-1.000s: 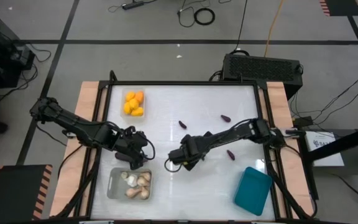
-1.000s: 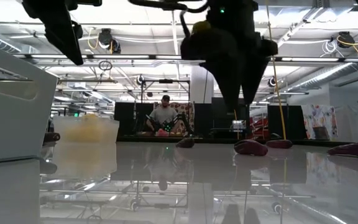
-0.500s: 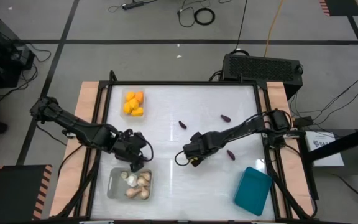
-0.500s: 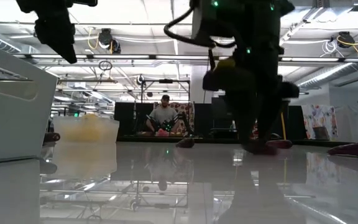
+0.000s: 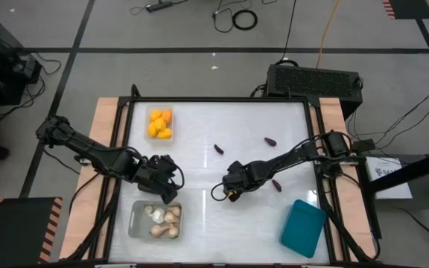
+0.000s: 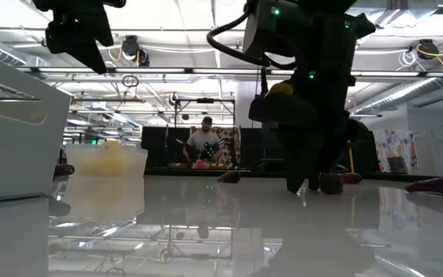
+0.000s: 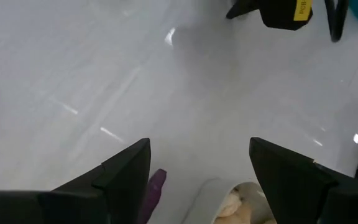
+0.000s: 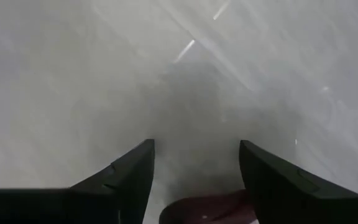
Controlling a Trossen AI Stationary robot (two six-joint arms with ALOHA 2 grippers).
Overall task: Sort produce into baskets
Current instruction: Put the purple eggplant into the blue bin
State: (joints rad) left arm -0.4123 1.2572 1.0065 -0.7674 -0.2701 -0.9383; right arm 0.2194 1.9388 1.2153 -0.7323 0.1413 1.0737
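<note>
Left gripper (image 5: 171, 192) hovering with fingers apart just above the greyish basket (image 5: 135, 224) holding beige bulbs (image 5: 164, 221), right gripper (image 5: 231, 195) at table centre with jaws apart straddling a purple eggplant (image 8: 207, 208), yellow label (image 7: 302, 7) unreadable.

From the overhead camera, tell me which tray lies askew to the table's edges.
The teal tray in the near right corner; the orange-fruit tray and the bulb tray sit square.
</note>
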